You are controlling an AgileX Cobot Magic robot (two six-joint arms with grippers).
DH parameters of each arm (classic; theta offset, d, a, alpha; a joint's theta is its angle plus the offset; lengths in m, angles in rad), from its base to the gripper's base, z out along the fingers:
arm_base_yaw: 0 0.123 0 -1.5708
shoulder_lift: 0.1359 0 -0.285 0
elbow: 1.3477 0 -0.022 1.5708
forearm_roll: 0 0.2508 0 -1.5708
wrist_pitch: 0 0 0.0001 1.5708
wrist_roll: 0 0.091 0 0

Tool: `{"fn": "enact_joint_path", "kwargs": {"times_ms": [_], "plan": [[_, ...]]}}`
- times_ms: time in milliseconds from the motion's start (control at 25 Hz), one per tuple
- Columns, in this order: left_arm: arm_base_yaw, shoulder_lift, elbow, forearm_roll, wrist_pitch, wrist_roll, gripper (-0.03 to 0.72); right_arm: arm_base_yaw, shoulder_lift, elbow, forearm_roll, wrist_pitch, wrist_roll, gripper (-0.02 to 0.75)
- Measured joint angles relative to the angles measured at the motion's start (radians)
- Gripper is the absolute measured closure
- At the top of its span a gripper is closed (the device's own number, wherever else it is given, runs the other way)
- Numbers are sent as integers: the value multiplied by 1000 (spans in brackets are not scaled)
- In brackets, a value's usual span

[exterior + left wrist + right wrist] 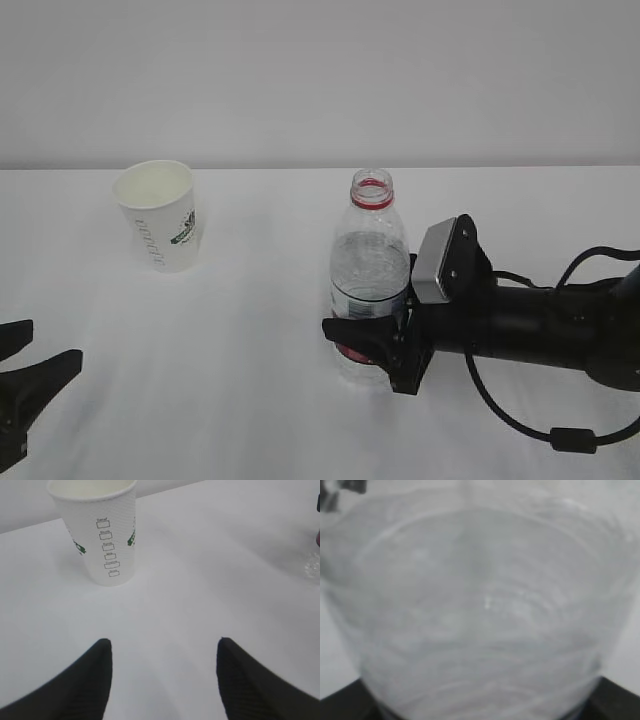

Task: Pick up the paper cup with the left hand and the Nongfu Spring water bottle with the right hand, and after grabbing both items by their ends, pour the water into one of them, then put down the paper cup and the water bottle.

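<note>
The paper cup (160, 215) stands upright at the back left, white with green print; the left wrist view shows the cup (102, 535) ahead and apart from the fingers. My left gripper (50, 343) (163, 642) hangs open over bare table at the near left, nothing between its fingers. The Nongfu Spring water bottle (370, 260) stands upright mid-table, uncapped, with a red neck ring. My right gripper (345, 325) reaches in from the right and is shut on the bottle's lower body at label height. In the right wrist view the bottle (480, 605) fills the frame, blurred. Water in the cup cannot be made out.
The white table (250, 400) stretches under everything and meets a plain pale wall behind. The right arm (540, 325) and its cable lie low over the table's right side. The bottle's base (315, 565) shows at the left wrist view's right edge.
</note>
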State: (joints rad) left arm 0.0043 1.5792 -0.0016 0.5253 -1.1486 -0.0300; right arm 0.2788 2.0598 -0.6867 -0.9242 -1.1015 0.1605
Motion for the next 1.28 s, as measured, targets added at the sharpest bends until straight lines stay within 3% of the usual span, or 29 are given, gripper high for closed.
{"fn": "enact_joint_path", "kwargs": {"times_ms": [720,1280], "plan": [[0,0,0,-23,0,2,213,0,-130,2,79,81,2,234],[0,0,0,-33,0,2,213,0,-181,36,280,132,-4,234]]}}
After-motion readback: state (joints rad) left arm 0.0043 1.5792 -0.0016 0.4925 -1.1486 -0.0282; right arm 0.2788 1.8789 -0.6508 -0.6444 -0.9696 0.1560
